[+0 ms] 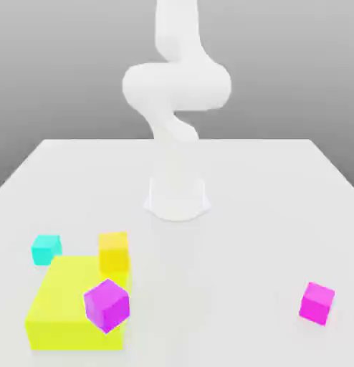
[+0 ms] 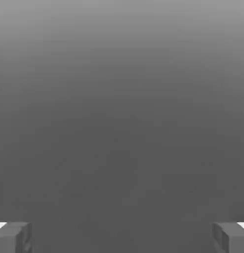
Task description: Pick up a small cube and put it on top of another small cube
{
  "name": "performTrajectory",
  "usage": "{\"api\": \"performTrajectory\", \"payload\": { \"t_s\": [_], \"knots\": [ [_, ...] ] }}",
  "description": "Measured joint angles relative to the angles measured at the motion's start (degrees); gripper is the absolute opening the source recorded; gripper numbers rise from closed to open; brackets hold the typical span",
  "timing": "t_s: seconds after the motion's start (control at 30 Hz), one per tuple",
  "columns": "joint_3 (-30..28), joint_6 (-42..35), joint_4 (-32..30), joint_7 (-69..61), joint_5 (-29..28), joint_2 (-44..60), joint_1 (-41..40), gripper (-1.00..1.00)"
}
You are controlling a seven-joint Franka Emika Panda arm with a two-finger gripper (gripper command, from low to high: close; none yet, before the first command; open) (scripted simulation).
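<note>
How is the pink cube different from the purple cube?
The pink cube is a hot magenta, while the purple cube is more violet. The pink cube sits alone on the white table at the exterior view's right; the purple cube is at the left, overlapping the big yellow block. The pink cube sits flat; the purple cube sits flat too, turned with a corner toward the camera. Both are small, plain cubes of about the same size.

Four small cubes: pink cube (image 1: 317, 302), orange cube (image 1: 113, 251), purple cube (image 1: 107, 304), cyan cube (image 1: 46, 249); one large yellow block (image 1: 58, 308).
</note>
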Motion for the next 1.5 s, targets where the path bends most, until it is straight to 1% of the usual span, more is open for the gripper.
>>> {"api": "performTrajectory", "payload": {
  "t_s": [0.47, 0.63, 0.8, 0.87, 1.0, 1.03, 1.27, 1.43, 1.5],
  "knots": [
    [6.7, 13.0, -6.7, -11.5, -0.7, 29.4, 10.6, 0.0],
    [9.5, 17.6, -9.1, -14.3, -2.6, 39.8, 14.8, 0.0],
    [11.0, 22.1, -11.4, -16.1, -5.9, 50.4, 18.1, 0.0],
    [10.5, 24.5, -11.5, -15.6, -7.8, 54.6, 19.4, 0.0],
    [7.0, 30.8, -10.0, -13.2, -11.5, 62.9, 22.5, 0.0],
    [6.4, 31.8, -9.8, -12.8, -11.9, 64.2, 23.0, -1.0],
    [6.5, 31.7, -9.8, -12.7, -12.0, 64.1, 23.0, -1.0],
    [9.9, 24.6, -11.8, -16.2, -7.5, 55.0, 20.4, -1.0],
    [8.4, 22.1, -13.4, -16.4, -6.1, 50.8, 18.3, -1.0]
  ]
}}
